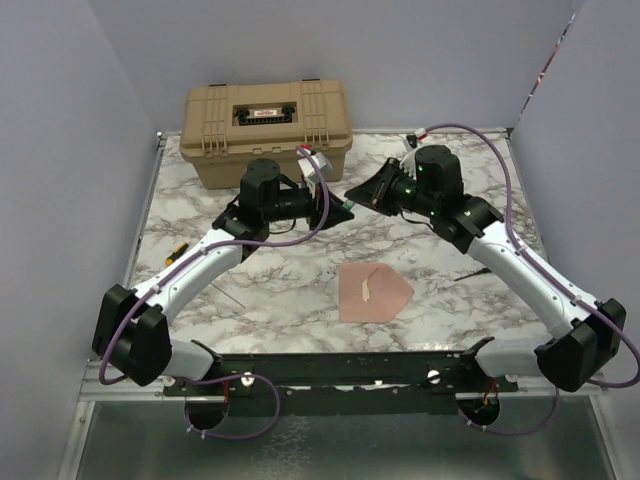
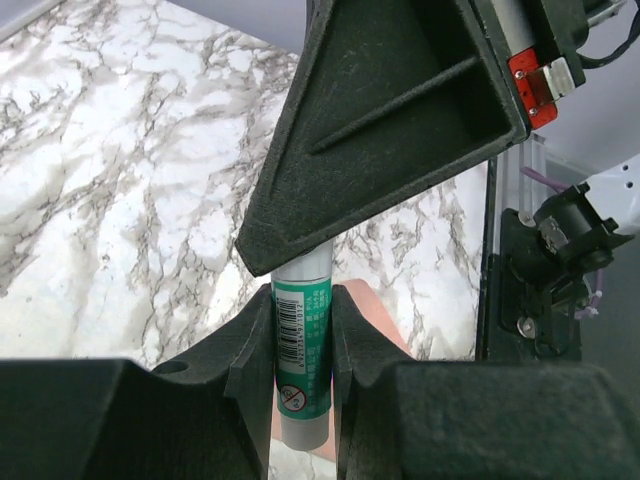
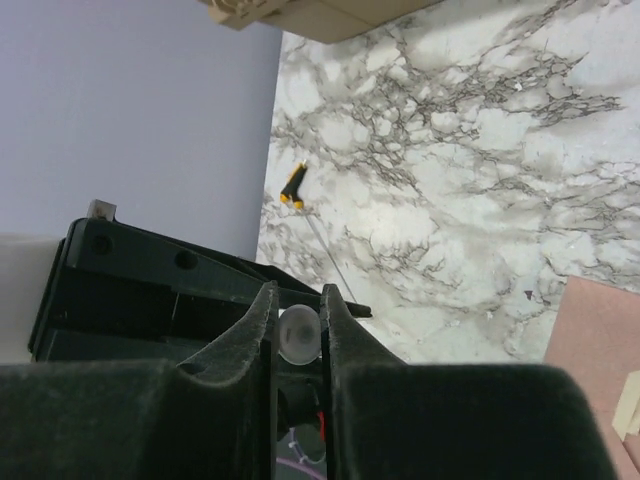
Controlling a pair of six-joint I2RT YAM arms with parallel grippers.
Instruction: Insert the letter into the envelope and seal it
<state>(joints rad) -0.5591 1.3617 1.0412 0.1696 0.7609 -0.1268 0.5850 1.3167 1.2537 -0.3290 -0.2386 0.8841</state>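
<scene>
My left claw [image 2: 302, 345] is shut tight on a green glue stick [image 2: 303, 385]. My right claw [image 3: 297, 312] is shut on the white cap [image 3: 298, 335] at the end of the stick. The two claws meet tip to tip, up in the air over the far middle of the table [image 1: 250, 290]. The stick lies between them, running left to right. I think I am pulling the cap off so I can glue.

The envelope [image 1: 372, 290] lies flat on the table, on the near side of both claws and a little to the right. Its long side runs front to back. Its pointed flap is open and points right. A small pale strip [image 1: 367, 291] sits on the envelope, but I cannot tell what it is. I cannot see the letter as a sheet on its own, so I guess it is inside the envelope.

The envelope lies a bit closer to my right arm. But the glue is in my left claw, so that claw has to come down, toward the near side and a little right, to reach the flap.

A tan box [image 1: 265, 130] stands at the far side. A yellow and black tool [image 1: 175, 252] lies on the left.
</scene>
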